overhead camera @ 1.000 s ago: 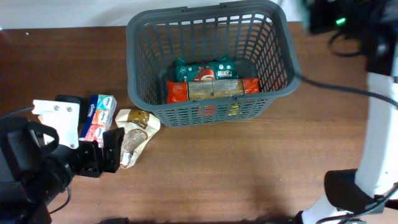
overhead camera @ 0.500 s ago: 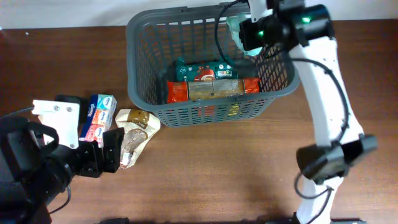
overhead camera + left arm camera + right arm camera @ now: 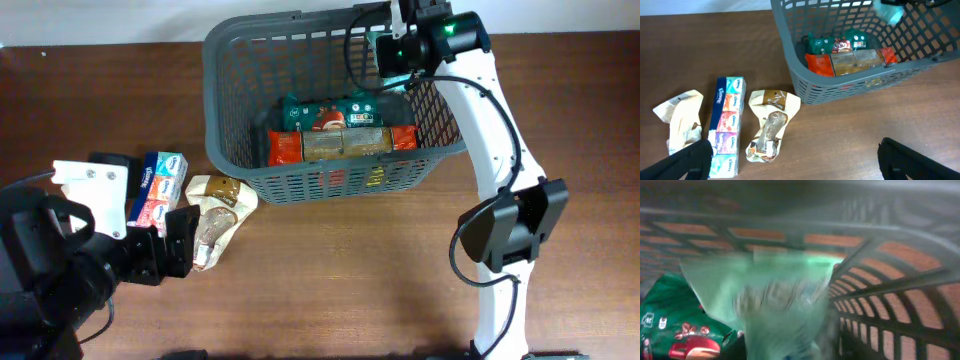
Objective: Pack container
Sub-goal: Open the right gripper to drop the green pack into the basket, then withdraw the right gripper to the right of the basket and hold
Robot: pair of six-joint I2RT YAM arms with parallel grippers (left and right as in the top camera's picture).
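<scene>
The container [image 3: 330, 185], a dark grey slotted basket, stands at the table's far middle. It holds a green packet and a packet with orange-red ends and a brown middle [image 3: 345, 143]. My right gripper [image 3: 400, 45] hangs over the basket's far right corner with a pale green packet [image 3: 383, 52] at its tip. In the right wrist view that packet [image 3: 775, 300] is blurred, fills the middle and hides the fingers. My left gripper [image 3: 800, 167] is open wide and empty, high over the table in front of a beige-brown pouch [image 3: 770, 122].
A multicolour tissue pack [image 3: 725, 120] lies left of the pouch, and a crumpled white pouch [image 3: 677, 117] lies further left. The basket wall [image 3: 900, 285] is close on the right in the right wrist view. The right arm's base [image 3: 505, 235] stands at the front right.
The right arm has swung in from the far right to above the basket's far right corner, carrying the pale green packet. The left arm and the loose packets have not moved.
</scene>
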